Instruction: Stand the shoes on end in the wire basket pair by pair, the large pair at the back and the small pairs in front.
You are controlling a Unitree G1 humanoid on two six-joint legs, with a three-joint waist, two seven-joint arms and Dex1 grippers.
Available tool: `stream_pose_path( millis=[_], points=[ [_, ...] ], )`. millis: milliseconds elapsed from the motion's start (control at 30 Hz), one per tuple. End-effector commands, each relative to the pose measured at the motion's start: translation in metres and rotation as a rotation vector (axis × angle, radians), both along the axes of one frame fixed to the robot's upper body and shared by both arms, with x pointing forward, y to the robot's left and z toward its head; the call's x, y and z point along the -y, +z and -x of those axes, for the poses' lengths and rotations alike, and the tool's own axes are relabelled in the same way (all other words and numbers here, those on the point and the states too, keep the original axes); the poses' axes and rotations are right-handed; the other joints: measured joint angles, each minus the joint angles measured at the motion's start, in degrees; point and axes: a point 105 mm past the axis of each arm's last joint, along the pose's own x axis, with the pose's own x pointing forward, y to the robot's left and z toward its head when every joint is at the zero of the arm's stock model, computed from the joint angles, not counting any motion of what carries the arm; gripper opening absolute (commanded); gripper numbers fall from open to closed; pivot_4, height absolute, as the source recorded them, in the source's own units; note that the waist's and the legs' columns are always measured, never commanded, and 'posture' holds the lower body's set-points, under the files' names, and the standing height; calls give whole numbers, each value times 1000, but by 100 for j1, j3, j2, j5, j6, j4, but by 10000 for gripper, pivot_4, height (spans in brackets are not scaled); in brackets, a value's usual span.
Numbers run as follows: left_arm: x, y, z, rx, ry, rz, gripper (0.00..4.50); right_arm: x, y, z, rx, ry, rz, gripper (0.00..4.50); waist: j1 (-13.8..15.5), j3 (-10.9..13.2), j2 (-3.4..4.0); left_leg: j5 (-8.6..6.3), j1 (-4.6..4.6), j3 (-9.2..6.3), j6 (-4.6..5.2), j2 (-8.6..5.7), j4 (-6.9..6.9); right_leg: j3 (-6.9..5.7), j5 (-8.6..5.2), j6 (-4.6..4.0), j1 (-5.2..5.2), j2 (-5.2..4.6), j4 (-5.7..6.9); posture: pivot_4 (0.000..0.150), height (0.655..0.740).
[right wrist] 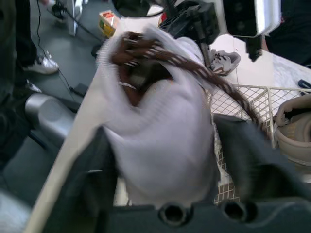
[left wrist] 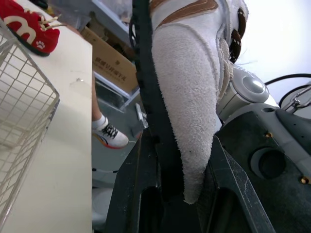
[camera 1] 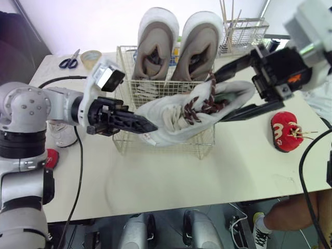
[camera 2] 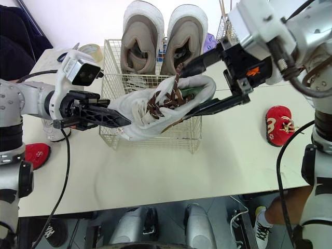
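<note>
white shoe [camera 1: 192,116] hangs sideways over wire basket's [camera 1: 124,67] 6 o'clock half, not yet on end. left claw [camera 1: 137,124] pinches its toe at 9, right claw [camera 1: 220,98] opens around the heel at 3, prob. to tip it upright. large pair [camera 1: 155,41] stands at 12, so the front's free. red shoe [camera 1: 284,132] waits on worktop [camera 1: 207,176] at 3.

Fuzzy cloth, coated wire, matt tabletop.
The white terry-cloth shoe [camera 1: 176,122] looks rough and nappy, its brown laces [camera 1: 199,108] woven; the cream wire basket [camera 1: 127,67] is smooth coated metal; the pale table [camera 1: 207,171] is matt.
</note>
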Motion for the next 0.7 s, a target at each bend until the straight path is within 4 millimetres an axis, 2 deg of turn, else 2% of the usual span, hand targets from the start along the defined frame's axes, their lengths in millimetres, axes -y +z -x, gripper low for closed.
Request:
stream_pose_path(
  millis=[33, 133, 267, 367, 433, 567, 700],
  points=[
    [-4, 6, 6, 57, 31, 45, 3217, 13, 28, 8, 11, -57, -103, 44247, 3, 0, 0, 0, 0, -1, 0, 0, 0, 0, 0, 0, 0, 0, 0, 1500, 7400],
    [-4, 8, 6, 100, 81, 92, 3217, 31, 42, 4, -92, -154, -221, 44247, 15, 0, -4, 0, 0, -2, 0, -2, 0, -1, 0, 0, 0, -5, 1, 1500, 7400],
    [-1, 10, 1, 165, 176, 188, 3217, 63, 58, -8, -273, -311, -490, 44247, 12, -1, -6, 0, 1, -2, 1, -15, 0, -1, 1, -1, 4, -25, -1, 1500, 7400],
    [3, 12, -1, 193, 239, 268, 3217, 86, 56, -17, -389, -395, -680, 44247, 13, -4, -12, -1, 3, -4, 2, -18, -1, -4, 1, -3, 8, -43, -2, 1500, 7400],
    [6, 15, -3, 210, 278, 319, 3217, 97, 45, -21, -480, -424, -784, 44247, 11, -4, -12, -1, 5, -4, 2, -19, -1, -5, 2, -3, 11, -46, -3, 1500, 7400],
    [12, 21, -10, 224, 319, 390, 3217, 101, 20, -24, -589, -444, -891, 44247, 16, -5, -10, 0, 11, -5, 2, -20, -2, -8, 3, -3, 17, -40, 2, 1500, 7400],
    [22, 30, -17, 225, 333, 462, 3217, 75, -4, -25, -668, -397, -938, 44247, 13, -6, -9, 0, 12, -5, 3, -20, -2, -8, 3, -1, 20, -26, 2, 1500, 7400]
  ],
)
